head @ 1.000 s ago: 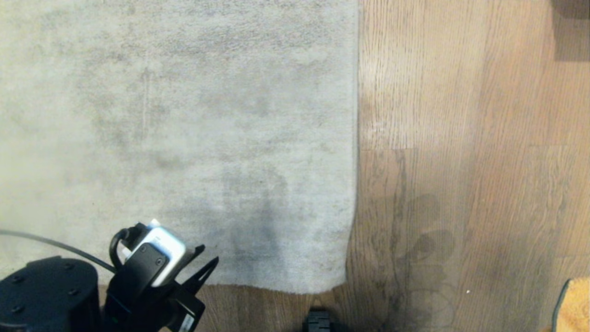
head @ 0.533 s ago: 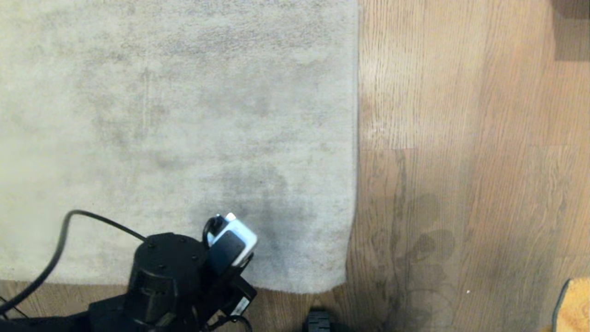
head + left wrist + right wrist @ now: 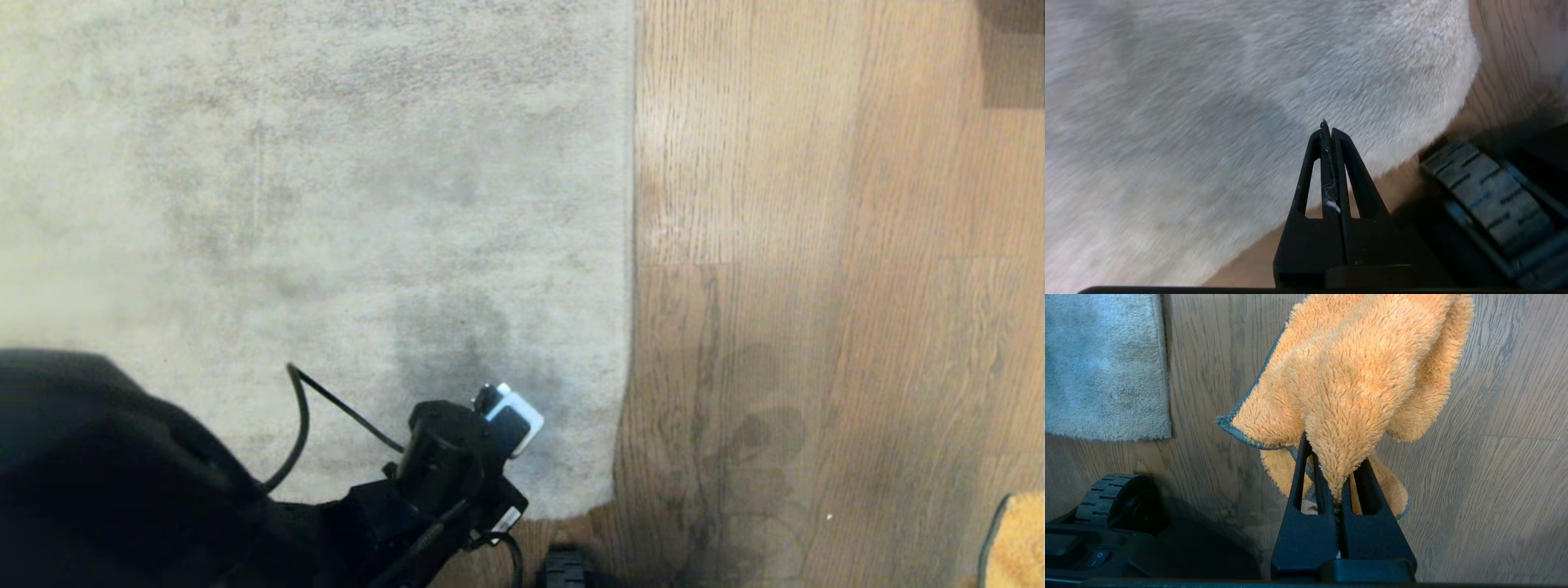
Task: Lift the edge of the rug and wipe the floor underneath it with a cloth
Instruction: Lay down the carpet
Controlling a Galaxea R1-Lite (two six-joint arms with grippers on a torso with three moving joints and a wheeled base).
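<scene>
The rug edge [image 3: 571,510] lies flat on the floor [image 3: 816,245], its corner near the base wheel [image 3: 1490,196]. The left gripper [image 3: 1327,124] hovers over that corner, jaws pressed together, empty. The right gripper [image 3: 1337,486] pinches the cloth [image 3: 1355,367] above bare planks, nearly shut beside the rug's long border.

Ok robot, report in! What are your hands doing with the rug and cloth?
Left gripper shut, empty, above rug corner. Right gripper shut on cloth. Rug flat, nothing blocking.

We spot only dark brown rectangular patch [image 3: 1012,53], far right corner of head view; cannot tell what.
</scene>
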